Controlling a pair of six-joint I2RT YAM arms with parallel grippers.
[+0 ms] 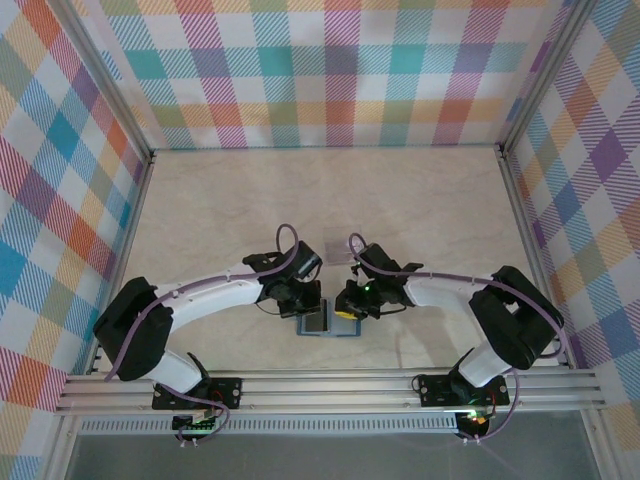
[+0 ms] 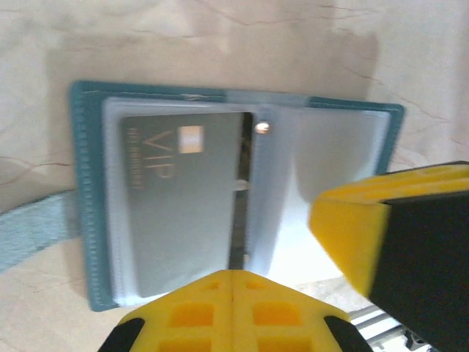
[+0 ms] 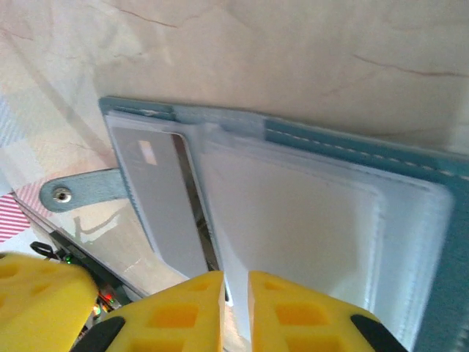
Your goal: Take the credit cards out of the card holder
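Note:
The card holder (image 1: 328, 336), teal with clear inner sleeves, lies open on the table between both grippers. A grey credit card marked VIP (image 2: 183, 198) sits in its left pocket (image 3: 165, 213), with a dark strip (image 2: 239, 220) along its inner edge. The right pocket (image 3: 293, 227) looks pale; I cannot tell what it holds. My left gripper (image 2: 233, 275) is shut with nothing in it, its tip above the holder's far half by the fold. My right gripper (image 3: 236, 279) stands just beside it, its jaws a narrow gap apart over the middle sleeve (image 3: 242, 242).
The holder's strap with a snap (image 3: 62, 194) sticks out to its left. A faint clear plastic square (image 1: 338, 252) lies just beyond the grippers. The aluminium rail (image 1: 330, 385) runs in front of the holder's near edge. Plaid walls enclose the table.

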